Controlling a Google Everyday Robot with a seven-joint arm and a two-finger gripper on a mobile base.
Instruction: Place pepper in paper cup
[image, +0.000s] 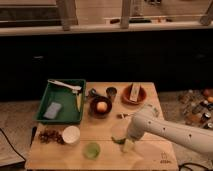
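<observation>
Camera view: the pepper (119, 140) is seen as a slender, slightly curved green shape lying flat on the wooden table (100, 161), just beside the gripper (128, 145) on its left as pictured. Only a short length of it is shown, the rest being hidden behind the gripper.

The gripper is set low against the tabletop at the end of a white arm (172, 132) that reaches in from the right. Its fingers are spread wide and nothing is seen clamped between them. Whether a fingertip touches the pepper cannot be told.

A light-green cup (91, 149) is found near the gripper, to its left and slightly closer to the table's front edge. The white paper cup (71, 135) is placed farther left, beyond that cup and well apart from the gripper. Behind the gripper and to its left a dark bowl (100, 107) with an orange item is seen. A reddish plate (134, 94) is set almost straight behind it, and a green tray (61, 101) lies far off to the left rear.
</observation>
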